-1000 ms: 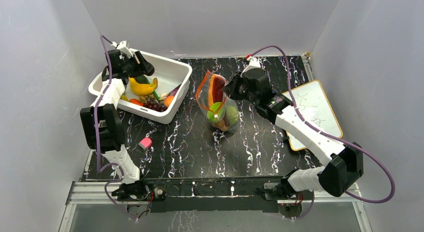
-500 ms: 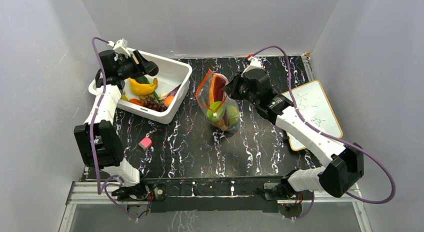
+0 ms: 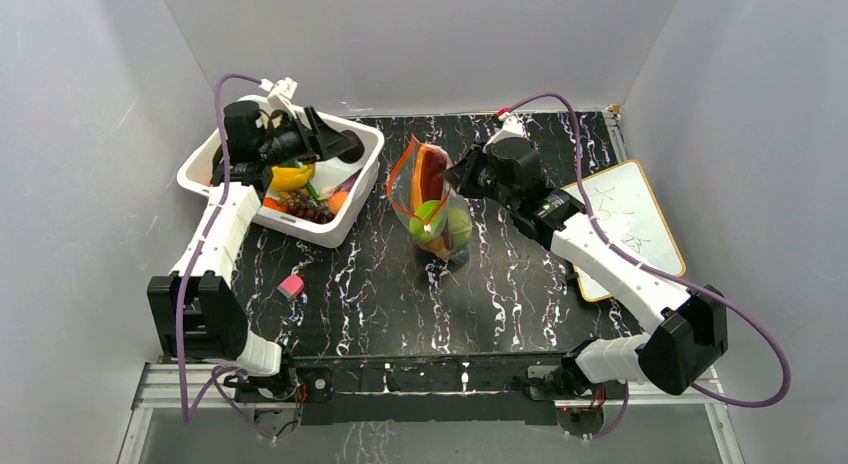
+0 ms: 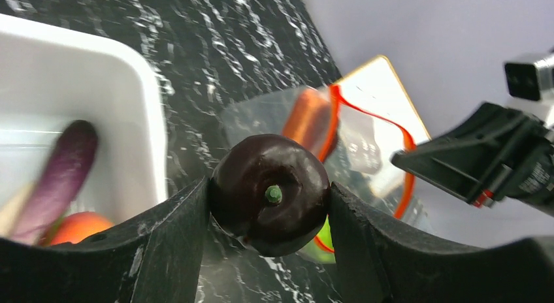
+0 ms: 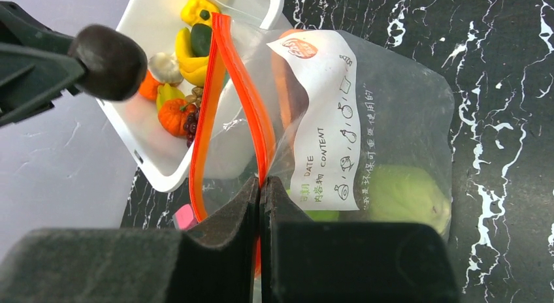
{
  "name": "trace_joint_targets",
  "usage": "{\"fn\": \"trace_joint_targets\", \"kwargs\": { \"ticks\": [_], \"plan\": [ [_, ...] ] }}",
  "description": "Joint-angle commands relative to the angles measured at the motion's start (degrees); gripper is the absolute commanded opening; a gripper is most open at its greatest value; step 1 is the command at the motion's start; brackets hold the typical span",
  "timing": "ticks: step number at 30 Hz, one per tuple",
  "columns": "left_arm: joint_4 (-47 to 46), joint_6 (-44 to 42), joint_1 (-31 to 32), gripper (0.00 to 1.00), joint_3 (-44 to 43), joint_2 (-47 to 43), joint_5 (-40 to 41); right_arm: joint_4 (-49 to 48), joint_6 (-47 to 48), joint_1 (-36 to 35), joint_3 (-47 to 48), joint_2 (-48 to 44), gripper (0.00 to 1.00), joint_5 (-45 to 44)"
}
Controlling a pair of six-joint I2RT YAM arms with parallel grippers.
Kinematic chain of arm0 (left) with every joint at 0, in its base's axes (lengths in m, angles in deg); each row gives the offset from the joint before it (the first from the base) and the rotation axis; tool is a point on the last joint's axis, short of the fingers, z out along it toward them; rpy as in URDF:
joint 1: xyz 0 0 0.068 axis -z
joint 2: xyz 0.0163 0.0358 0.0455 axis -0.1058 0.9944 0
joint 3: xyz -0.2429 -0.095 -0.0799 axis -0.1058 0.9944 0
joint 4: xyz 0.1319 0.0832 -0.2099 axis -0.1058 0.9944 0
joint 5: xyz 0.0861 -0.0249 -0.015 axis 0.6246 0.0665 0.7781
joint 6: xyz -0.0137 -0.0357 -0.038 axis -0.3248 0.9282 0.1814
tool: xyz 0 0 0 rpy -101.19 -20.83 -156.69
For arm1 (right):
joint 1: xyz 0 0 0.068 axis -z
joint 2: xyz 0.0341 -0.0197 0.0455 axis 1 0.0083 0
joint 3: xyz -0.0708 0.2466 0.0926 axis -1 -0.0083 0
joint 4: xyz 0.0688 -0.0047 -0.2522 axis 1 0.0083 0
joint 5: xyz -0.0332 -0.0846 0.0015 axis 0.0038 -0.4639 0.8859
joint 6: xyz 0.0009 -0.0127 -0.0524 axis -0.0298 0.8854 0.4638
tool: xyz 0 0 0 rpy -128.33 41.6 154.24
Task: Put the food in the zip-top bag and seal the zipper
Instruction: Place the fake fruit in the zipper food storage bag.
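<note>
At the near edge of the black marbled table (image 3: pixel 380 304), the two arm bases sit side by side. A little beyond the left base lies a small pink block (image 3: pixel 291 286). Out to the right, a whiteboard (image 3: pixel 630 224) lies flat on the tabletop.

Mid-table, the zip-top bag (image 3: pixel 437 209) stands upright with its mouth open, and the zipper (image 3: pixel 400 174) forms a gaping red-orange loop. The right gripper (image 3: pixel 462 174) reaches in from the right. Its jaws are pinched fully together on the zipper lip on its own side (image 5: pixel 261 185) and hold that edge up. Inside the bag are a pale-green cabbage (image 5: pixel 405 192), a bright green piece (image 3: pixel 432 216) and an orange-red piece (image 3: pixel 432 174) standing on end. A white label (image 5: pixel 326 120) faces the right wrist camera.

At the far left, the white bin (image 3: pixel 355 179) holds yellow (image 3: pixel 290 176) and orange (image 3: pixel 338 199) pieces, dark grapes (image 3: pixel 310 212) and a long purple eggplant (image 4: pixel 62 166). The left gripper (image 3: pixel 335 144) is raised over the bin's far right corner. Its jaws stand partly apart, clamped on either side of a dark purple-red toy fruit (image 4: pixel 269 198) that is round with a green stem dot. The fruit is to the left of the bag's mouth and not touching it.
</note>
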Motion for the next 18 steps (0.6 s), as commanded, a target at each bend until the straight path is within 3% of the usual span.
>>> {"fn": "trace_joint_targets", "kwargs": {
  "ticks": [1,8,12,18],
  "plan": [
    [-0.83,3.62,3.28,0.43,1.85,-4.3,-6.02,-7.44,-1.71,0.21,1.15,-1.27,0.0,-0.21],
    [-4.99,9.01,8.53,0.43,2.77,-5.18,-9.59,-8.09,-2.95,0.16,1.2,-1.06,0.0,-0.28],
    [-14.0,16.49,10.37,0.42,6.03,-4.45,-11.78,-8.59,-3.66,0.23,1.71,-0.84,0.0,0.11],
    [-11.76,14.22,14.82,0.43,5.43,-2.91,-8.48,-8.64,-3.65,0.16,2.71,-0.21,0.0,0.89]
  ]
}}
